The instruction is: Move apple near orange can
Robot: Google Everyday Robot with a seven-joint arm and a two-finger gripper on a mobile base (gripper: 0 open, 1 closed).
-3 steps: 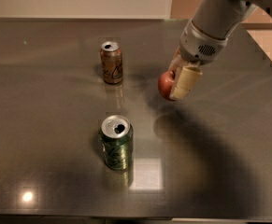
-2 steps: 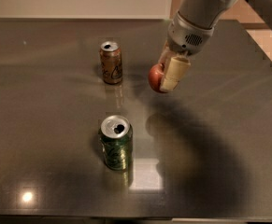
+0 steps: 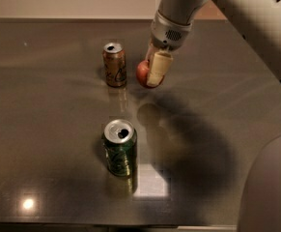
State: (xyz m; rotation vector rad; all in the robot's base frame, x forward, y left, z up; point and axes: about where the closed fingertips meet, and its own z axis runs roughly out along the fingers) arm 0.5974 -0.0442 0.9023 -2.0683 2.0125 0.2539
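Observation:
The slim brownish-orange can (image 3: 115, 65) stands upright on the dark table at centre left. My gripper (image 3: 152, 74) is shut on the small red apple (image 3: 142, 74) and holds it above the table, just right of the orange can with a small gap between them. One cream fingertip (image 3: 158, 69) covers the apple's right side. The arm comes down from the upper right.
A green can with a silver top (image 3: 119, 147) stands upright nearer the front, below the orange can. The dark glossy table (image 3: 43, 110) reaches its front edge at the bottom. The robot's grey body (image 3: 270, 187) fills the lower right corner.
My gripper has carried the apple to the left, from well right of the orange can to close beside it. Both cans have stayed in place.

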